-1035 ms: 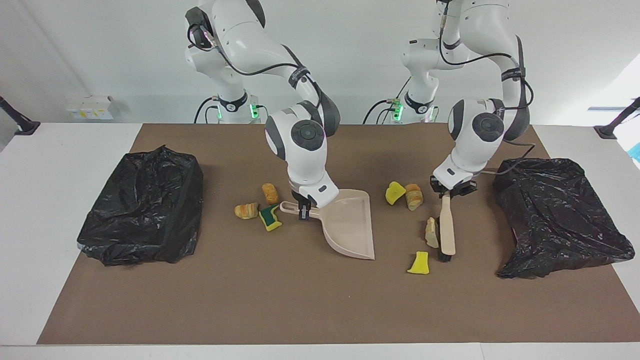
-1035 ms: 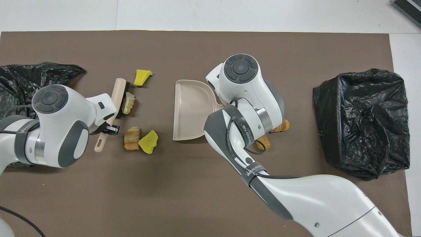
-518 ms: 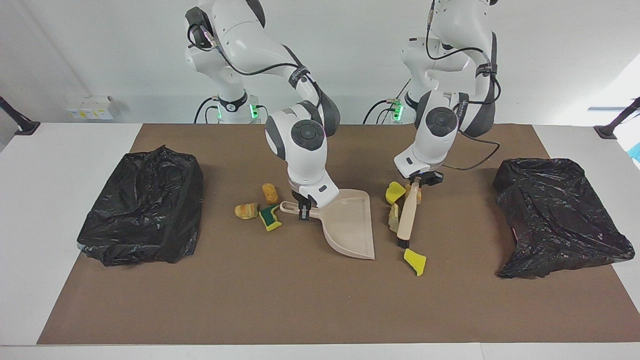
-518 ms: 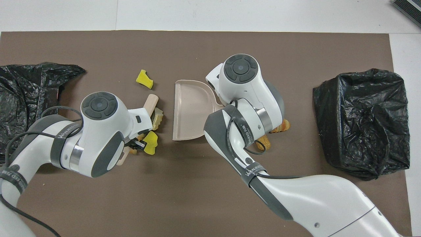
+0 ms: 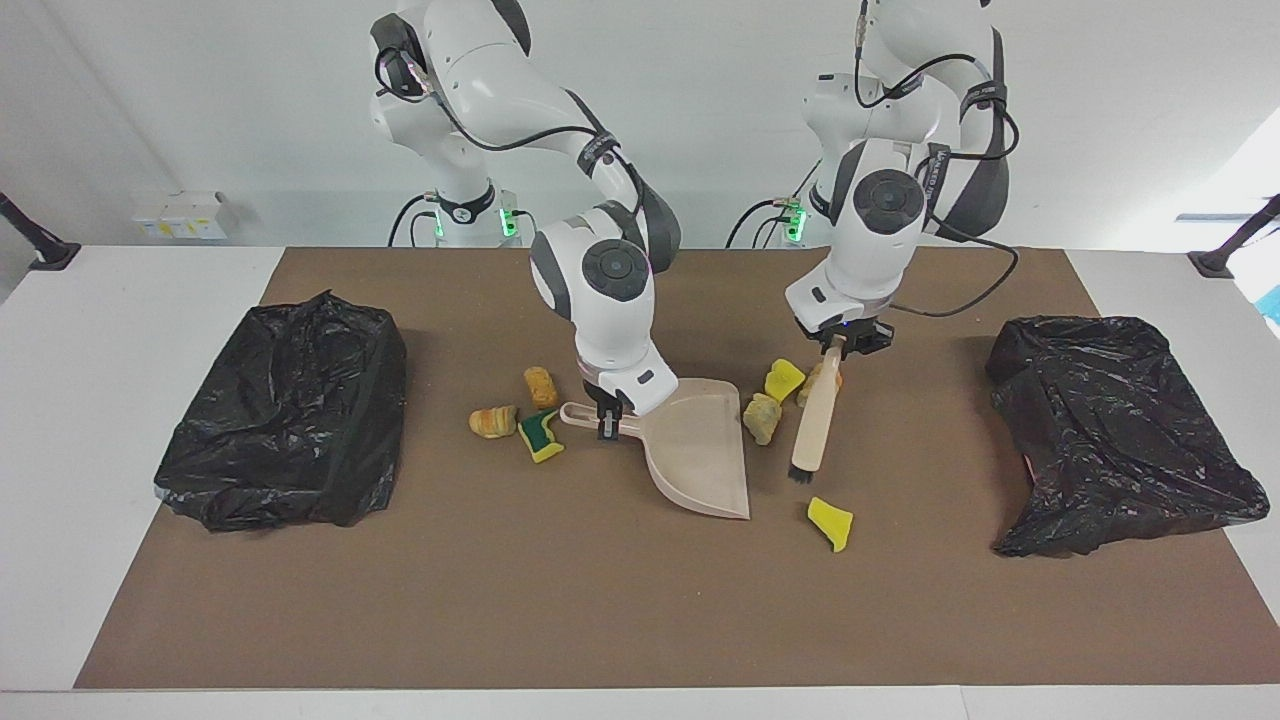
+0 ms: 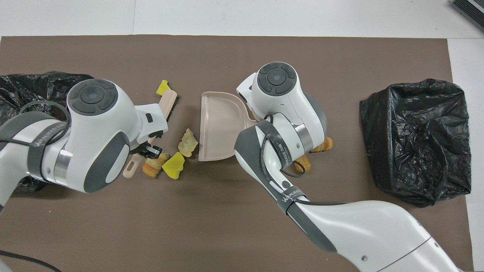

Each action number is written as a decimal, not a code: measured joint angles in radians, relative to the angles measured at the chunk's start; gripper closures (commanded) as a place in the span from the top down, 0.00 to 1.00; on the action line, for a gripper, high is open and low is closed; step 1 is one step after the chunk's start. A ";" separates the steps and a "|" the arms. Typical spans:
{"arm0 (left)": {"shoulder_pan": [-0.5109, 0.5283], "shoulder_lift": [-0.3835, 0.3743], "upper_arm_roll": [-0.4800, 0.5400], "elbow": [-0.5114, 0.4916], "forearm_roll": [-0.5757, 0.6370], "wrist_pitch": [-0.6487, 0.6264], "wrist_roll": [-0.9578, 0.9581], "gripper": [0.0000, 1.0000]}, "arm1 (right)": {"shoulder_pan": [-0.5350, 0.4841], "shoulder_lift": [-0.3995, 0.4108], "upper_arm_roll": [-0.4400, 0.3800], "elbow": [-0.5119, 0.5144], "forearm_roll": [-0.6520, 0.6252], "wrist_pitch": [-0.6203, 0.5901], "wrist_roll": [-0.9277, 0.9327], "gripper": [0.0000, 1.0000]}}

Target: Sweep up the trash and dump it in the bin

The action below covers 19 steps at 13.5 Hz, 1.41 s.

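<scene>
Facing view: the left gripper (image 5: 838, 347) has its jaws clenched on the brush (image 5: 815, 420) handle; the right gripper (image 5: 607, 412) clamps the dustpan (image 5: 700, 452) handle. The trash (image 5: 762, 417) looks like light, squashy foam, better pushed than pinched.

Overhead view: one beige chunk (image 6: 187, 142) sits at the pan's mouth, around 9 o'clock from it, a yellow one (image 6: 163, 87) at the brush's tip

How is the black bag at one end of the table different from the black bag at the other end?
The black plastic bag at the right arm's end looks boxy and full; the black plastic bag at the left arm's end lies flatter, sloping and spread wider. Both are crumpled, glossy, and sit at the brown mat's edges.
</scene>
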 measured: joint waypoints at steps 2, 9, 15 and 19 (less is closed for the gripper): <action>0.065 0.028 0.002 0.014 0.007 0.029 0.010 0.00 | 0.000 0.000 0.000 0.000 0.000 0.000 0.000 0.00; 0.089 0.188 -0.024 0.098 0.025 -0.023 0.072 0.00 | 0.000 0.000 0.000 0.000 0.000 0.000 0.000 0.00; -0.046 0.122 -0.034 0.111 0.034 -0.231 0.121 0.00 | 0.000 0.000 0.000 0.000 0.000 0.001 0.000 0.00; -0.053 0.067 -0.016 0.112 0.036 -0.245 0.118 0.00 | 0.000 0.000 0.000 0.000 0.000 0.001 0.000 0.00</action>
